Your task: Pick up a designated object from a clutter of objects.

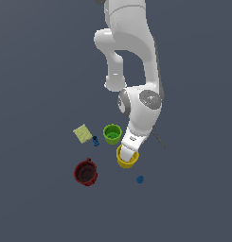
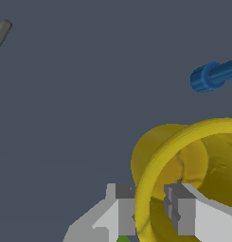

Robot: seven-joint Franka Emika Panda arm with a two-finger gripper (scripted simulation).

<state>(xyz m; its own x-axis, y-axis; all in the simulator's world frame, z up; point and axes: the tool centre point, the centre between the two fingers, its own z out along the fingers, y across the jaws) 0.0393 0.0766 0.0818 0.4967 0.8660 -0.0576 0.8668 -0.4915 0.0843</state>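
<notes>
The desk (image 1: pixel 37 66) is a flat, plain dark grey-blue surface. Lying on it in a loose cluster are a yellow cup (image 1: pixel 127 159), a green cup (image 1: pixel 112 133) just beside it, and a dark red cup (image 1: pixel 85 172) set further apart. A pale yellow-green square pad (image 1: pixel 82 133) lies near the green cup, with a small blue piece (image 1: pixel 95 140) just beside the pad. A second blue piece (image 1: pixel 140 179) sits near the yellow cup.
</notes>
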